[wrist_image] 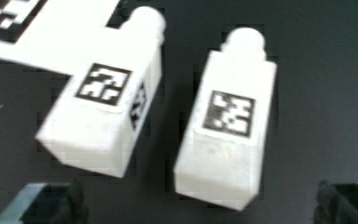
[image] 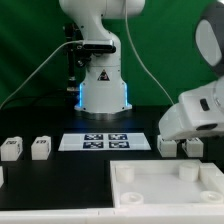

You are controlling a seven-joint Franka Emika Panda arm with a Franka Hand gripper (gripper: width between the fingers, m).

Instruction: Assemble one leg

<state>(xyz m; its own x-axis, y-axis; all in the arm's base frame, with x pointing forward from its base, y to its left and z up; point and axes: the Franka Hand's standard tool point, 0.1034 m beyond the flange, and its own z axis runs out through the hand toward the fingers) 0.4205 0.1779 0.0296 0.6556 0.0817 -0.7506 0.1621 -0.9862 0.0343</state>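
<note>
Two white legs with square tags lie side by side on the black table under my gripper [image: 184, 136], at the exterior view's right. In the wrist view one leg [wrist_image: 229, 115] lies in line with the gap between my dark fingertips [wrist_image: 44, 206], and the other leg [wrist_image: 103, 97] lies beside it. My gripper [wrist_image: 197, 207] is open, empty and above the legs, touching neither. The same two legs show in the exterior view as one leg [image: 167, 146] and its neighbour [image: 194, 147], partly covered by the hand. Two more legs, one [image: 10, 149] and another [image: 41, 148], stand at the exterior view's left.
The large flat white panel [image: 150, 190] with round corner sockets lies at the front. The marker board [image: 105, 141] lies mid-table, and its corner shows in the wrist view [wrist_image: 12, 22]. The robot base [image: 100, 85] stands behind, with cables around it.
</note>
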